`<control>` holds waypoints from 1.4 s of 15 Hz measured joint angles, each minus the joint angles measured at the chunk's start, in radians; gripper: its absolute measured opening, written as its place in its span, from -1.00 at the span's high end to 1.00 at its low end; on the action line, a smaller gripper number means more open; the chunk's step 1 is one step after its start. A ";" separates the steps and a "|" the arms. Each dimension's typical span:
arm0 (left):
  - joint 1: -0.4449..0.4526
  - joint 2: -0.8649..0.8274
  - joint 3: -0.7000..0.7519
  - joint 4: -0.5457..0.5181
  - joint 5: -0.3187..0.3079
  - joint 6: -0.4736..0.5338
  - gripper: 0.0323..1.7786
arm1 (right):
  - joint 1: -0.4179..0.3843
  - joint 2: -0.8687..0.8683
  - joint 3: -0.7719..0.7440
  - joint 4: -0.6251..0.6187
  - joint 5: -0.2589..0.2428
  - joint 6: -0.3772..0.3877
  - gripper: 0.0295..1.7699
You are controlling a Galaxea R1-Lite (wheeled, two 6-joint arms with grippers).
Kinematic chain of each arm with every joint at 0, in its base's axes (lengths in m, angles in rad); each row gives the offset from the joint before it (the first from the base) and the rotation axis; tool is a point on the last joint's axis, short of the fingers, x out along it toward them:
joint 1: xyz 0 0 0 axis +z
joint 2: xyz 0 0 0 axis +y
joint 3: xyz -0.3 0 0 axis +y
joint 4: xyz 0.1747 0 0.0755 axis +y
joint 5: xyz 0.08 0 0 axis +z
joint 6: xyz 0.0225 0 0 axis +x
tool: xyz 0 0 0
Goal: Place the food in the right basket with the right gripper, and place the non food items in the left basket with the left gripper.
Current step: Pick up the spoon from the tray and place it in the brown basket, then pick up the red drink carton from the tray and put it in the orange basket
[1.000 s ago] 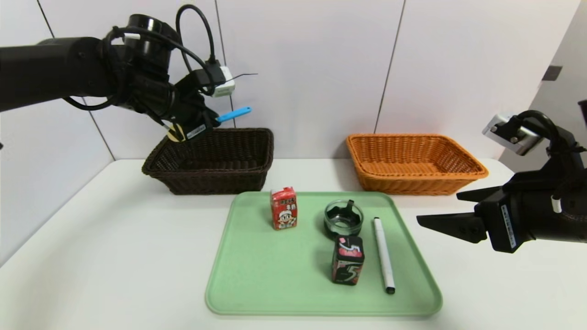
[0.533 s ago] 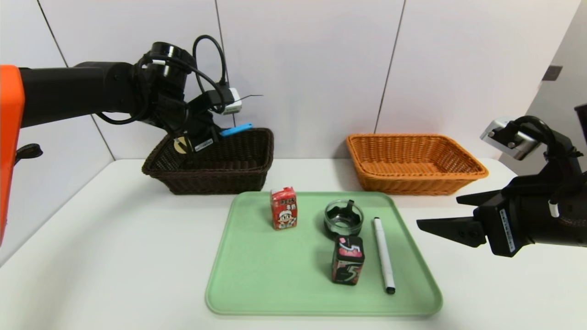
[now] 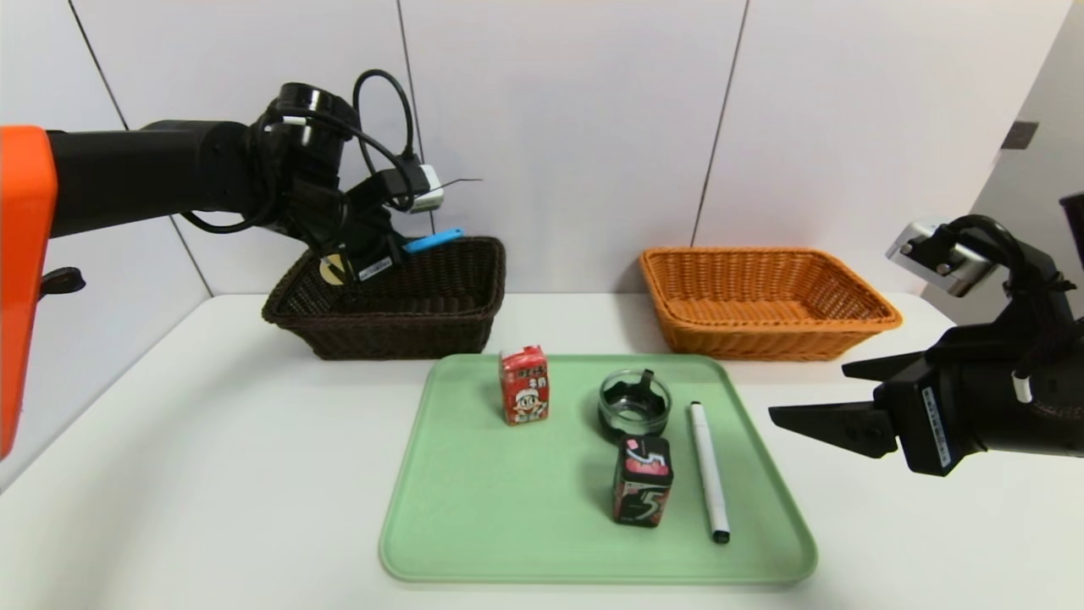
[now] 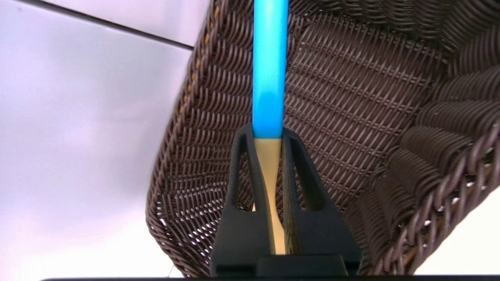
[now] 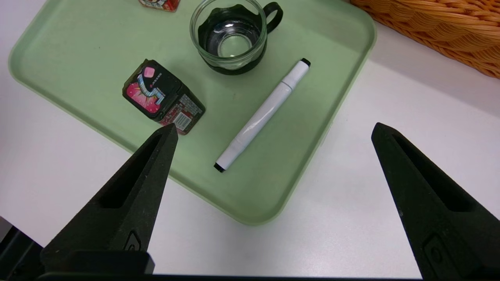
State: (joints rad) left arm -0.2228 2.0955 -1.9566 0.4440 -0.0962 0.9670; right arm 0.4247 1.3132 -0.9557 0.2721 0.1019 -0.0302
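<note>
Red carton (image 5: pixel 160 4) cut off by the right wrist view's edge; blue-handled tool (image 4: pixel 269 62) running past the left wrist view's edge, its head hidden behind the fingers (image 4: pixel 244 175).

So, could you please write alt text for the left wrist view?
The left tool grips a blue-and-tan stick-like item between its black fingers, above the dark brown wicker basket. A pale wall lies behind.
</note>
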 joint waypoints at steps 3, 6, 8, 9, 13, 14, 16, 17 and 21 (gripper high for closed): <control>0.001 0.016 0.000 0.002 0.000 0.001 0.21 | 0.001 -0.001 0.000 0.001 0.000 0.000 -0.93; -0.002 0.035 0.008 -0.010 -0.001 -0.009 -0.15 | 0.001 -0.001 0.000 0.001 0.001 0.000 -0.93; -0.002 0.033 0.009 -0.031 -0.001 -0.041 -0.32 | 0.001 -0.002 0.000 0.001 0.000 0.000 -0.93; -0.002 0.024 0.009 -0.046 -0.001 -0.070 -0.40 | 0.001 -0.003 0.000 0.001 0.001 0.000 -0.93; -0.005 -0.057 0.011 -0.038 -0.004 -0.298 -0.60 | 0.004 0.001 -0.019 0.000 0.000 0.000 -0.93; -0.009 -0.089 0.018 -0.006 -0.006 -0.376 -0.64 | 0.008 0.002 -0.030 0.000 0.000 -0.001 -0.93; -0.031 -0.159 0.046 0.069 -0.009 -0.531 -0.70 | 0.011 0.010 -0.069 0.001 0.001 -0.001 -0.93; -0.047 -0.197 0.070 0.101 -0.007 -0.603 -0.73 | 0.013 0.018 -0.091 0.006 0.001 -0.001 -0.93; -0.104 -0.384 0.273 0.179 0.001 -0.763 -0.80 | 0.036 0.084 -0.197 0.020 -0.003 -0.001 -0.93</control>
State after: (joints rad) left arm -0.3266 1.7111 -1.6838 0.6226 -0.0947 0.2038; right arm 0.4609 1.3974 -1.1532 0.2919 0.0989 -0.0311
